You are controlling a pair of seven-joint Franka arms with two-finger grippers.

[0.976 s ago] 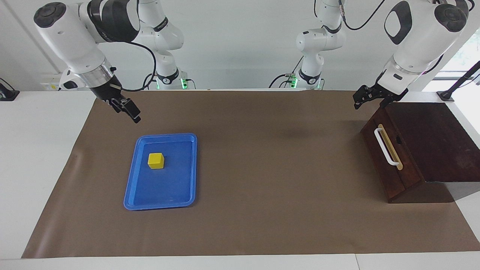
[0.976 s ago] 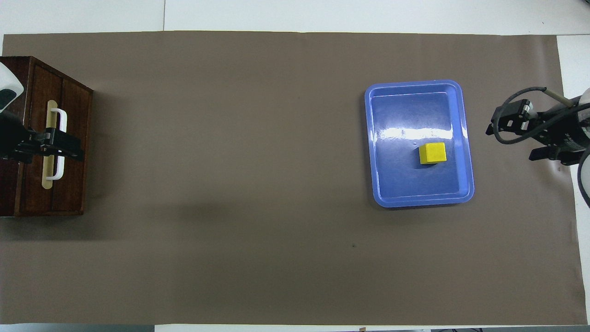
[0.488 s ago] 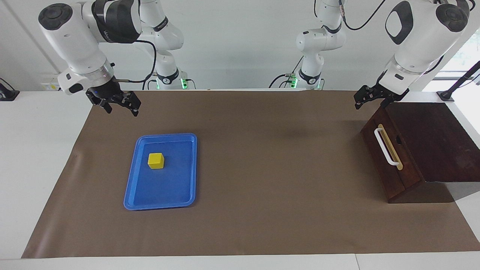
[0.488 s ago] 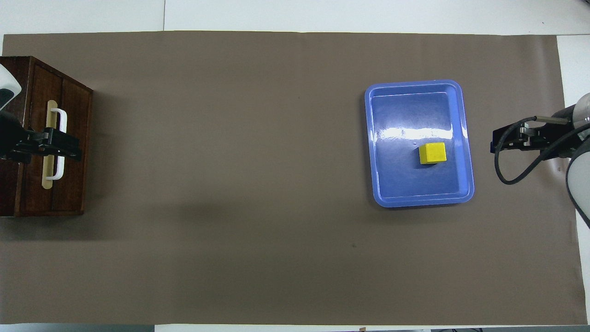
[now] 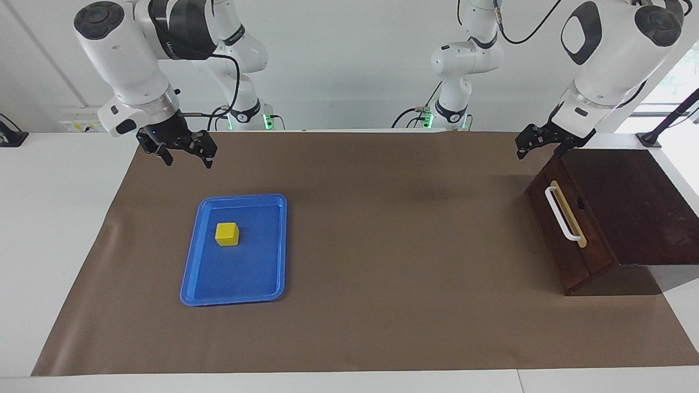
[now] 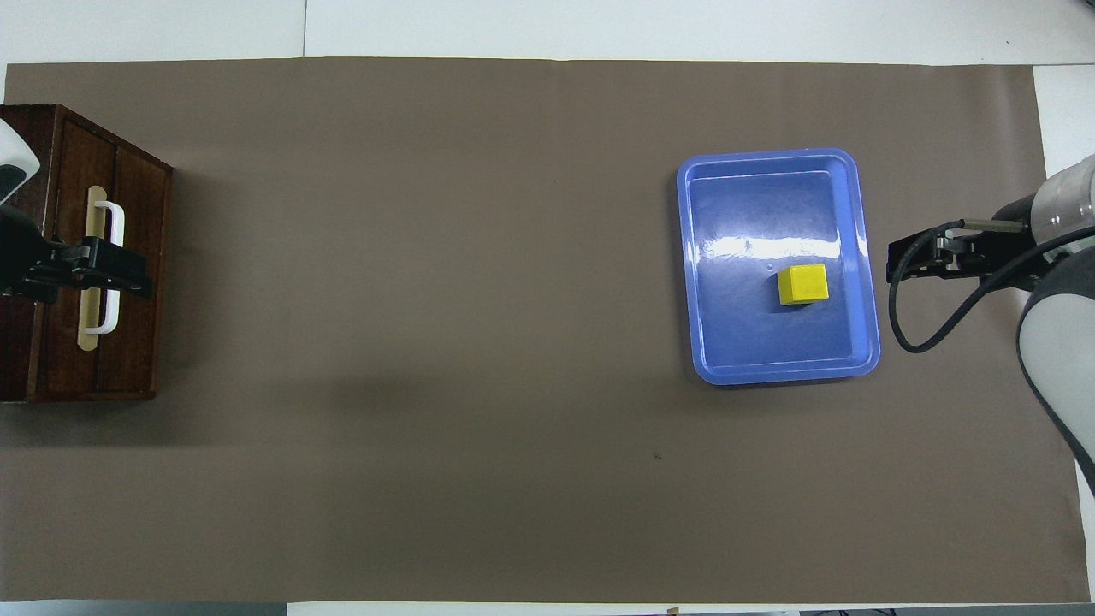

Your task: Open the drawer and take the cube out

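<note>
The drawer [image 5: 568, 248] [image 6: 137, 214] is shut, its dark front flush with the wooden box, and its white bar handle [image 5: 562, 215] [image 6: 117, 224] is free. The yellow cube [image 5: 227, 233] [image 6: 802, 284] lies in the blue tray [image 5: 235, 299] [image 6: 866, 214]. My left gripper [image 5: 526, 147] [image 6: 128, 272] hangs open above the box's top edge, over the handle in the overhead view, touching nothing. My right gripper [image 5: 187, 159] [image 6: 894, 261] hangs open and empty over the mat, just off the tray's edge toward the right arm's end.
A brown mat [image 5: 404, 229] [image 6: 445, 342] covers the table between tray and box. Bare white tabletop [image 5: 49, 218] borders the mat at both ends. The right arm's black cable [image 6: 920, 338] loops beside the tray.
My right gripper has turned at the wrist and shifted only slightly, fingers still apart. The left gripper has barely shifted. Cube, tray and drawer have stayed put.
</note>
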